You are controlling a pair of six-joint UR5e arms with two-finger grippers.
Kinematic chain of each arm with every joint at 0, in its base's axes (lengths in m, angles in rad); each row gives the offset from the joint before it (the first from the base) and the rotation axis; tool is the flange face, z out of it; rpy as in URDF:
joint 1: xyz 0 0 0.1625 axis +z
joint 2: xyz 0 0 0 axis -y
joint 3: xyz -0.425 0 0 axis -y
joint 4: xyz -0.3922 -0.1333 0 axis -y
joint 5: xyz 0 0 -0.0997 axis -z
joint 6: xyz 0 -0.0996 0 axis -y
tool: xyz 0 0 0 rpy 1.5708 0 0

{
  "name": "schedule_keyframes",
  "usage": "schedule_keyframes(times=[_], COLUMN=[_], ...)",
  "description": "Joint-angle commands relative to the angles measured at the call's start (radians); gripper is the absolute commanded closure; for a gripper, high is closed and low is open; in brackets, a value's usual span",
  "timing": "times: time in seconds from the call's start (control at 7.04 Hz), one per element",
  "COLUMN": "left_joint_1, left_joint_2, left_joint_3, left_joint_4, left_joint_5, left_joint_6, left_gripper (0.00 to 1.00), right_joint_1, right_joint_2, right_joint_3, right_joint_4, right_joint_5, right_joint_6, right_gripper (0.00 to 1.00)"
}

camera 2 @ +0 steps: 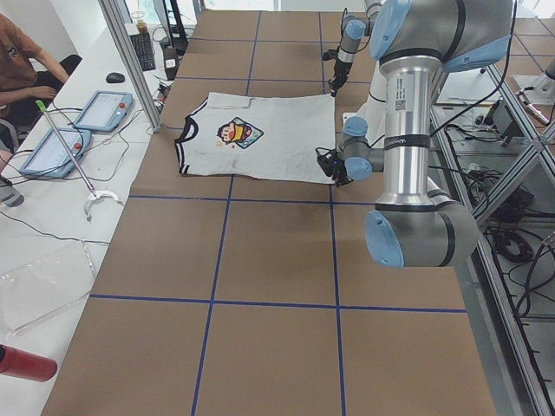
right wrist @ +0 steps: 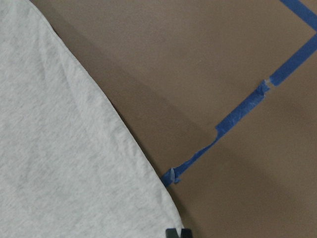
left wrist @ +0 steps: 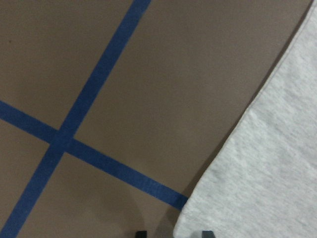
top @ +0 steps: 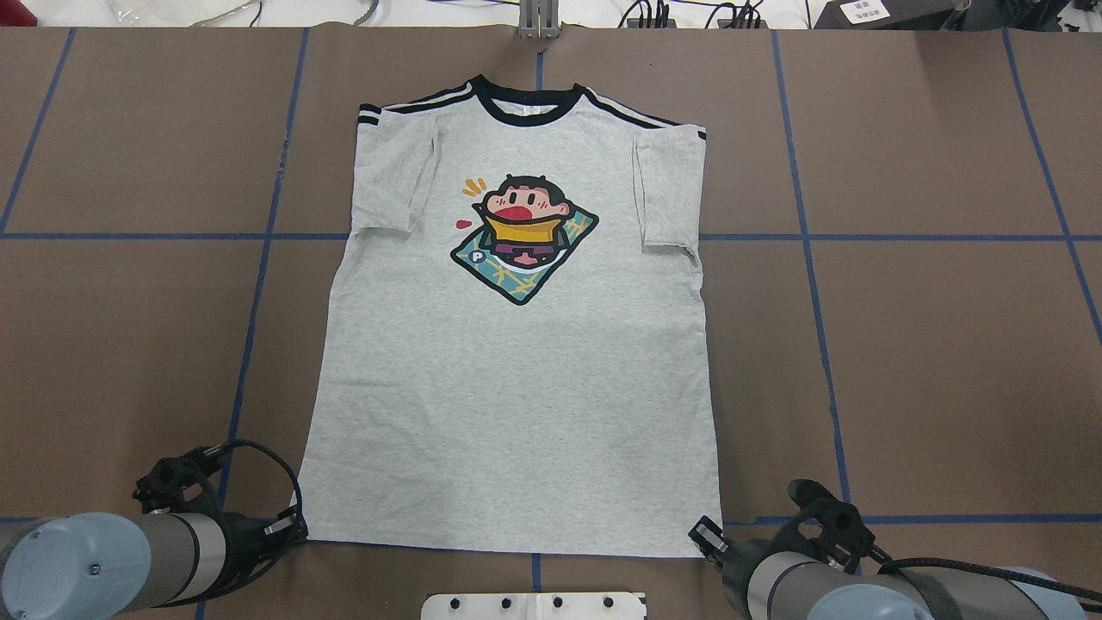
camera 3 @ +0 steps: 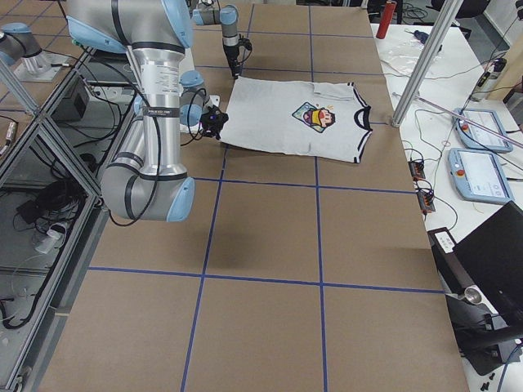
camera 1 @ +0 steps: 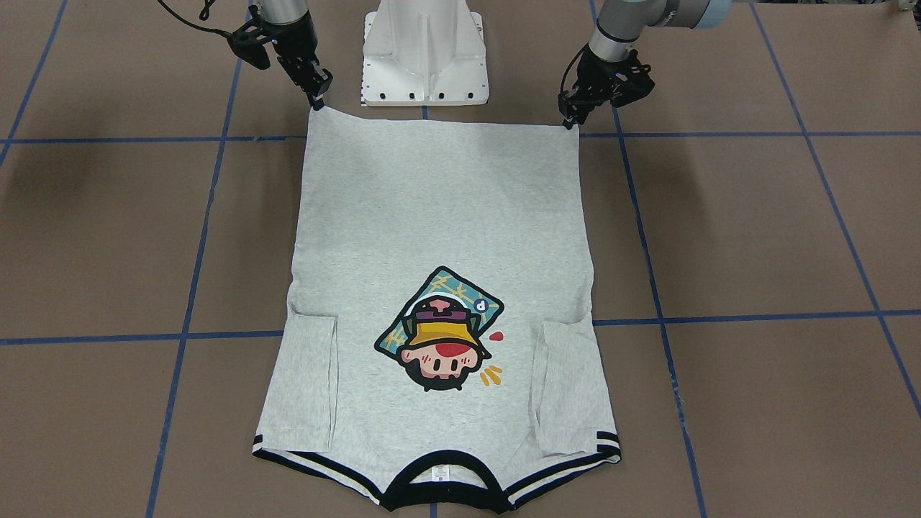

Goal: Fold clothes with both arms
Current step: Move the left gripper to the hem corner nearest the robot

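The grey T-shirt (top: 516, 387) lies flat and face up on the brown table, with its collar (top: 525, 112) far from me, both sleeves folded in and the cartoon print (camera 1: 439, 331) showing. My left gripper (top: 293, 527) is low at the near-left hem corner. In the left wrist view its fingertips (left wrist: 140, 233) stand apart on either side of that corner (left wrist: 208, 218), so the gripper (left wrist: 173, 234) is open. My right gripper (top: 704, 538) is at the near-right hem corner. In the right wrist view it (right wrist: 178, 233) is pinched shut on the corner's tip (right wrist: 158, 198).
The white pedestal (camera 1: 424, 57) stands between the arms just behind the hem. Blue tape lines (top: 861, 237) cross the brown table. Beyond the collar end is a white bench with tablets (camera 2: 104, 108), cables and a person (camera 2: 22, 61).
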Motion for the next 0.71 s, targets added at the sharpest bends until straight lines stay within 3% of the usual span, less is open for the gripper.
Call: schedule_keyframes(times=[0.0, 0.57], left_joint_1=[-0.003, 0.001], left_joint_2=[-0.005, -0.006], left_joint_3=[-0.007, -0.154], left_joint_4=[0.035, 0.078], left_joint_5=[0.015, 0.023], left_joint_6=[0.009, 0.012], left_gripper=[1.00, 1.00], right_joint_1=[0.000, -0.007], right_joint_2=[-0.002, -0.002], right_joint_3=[0.003, 0.027], right_joint_4=[0.000, -0.002], right_joint_5=[0.000, 0.002], right_joint_6=[-0.002, 0.000], right_gripper=[1.00, 1.00])
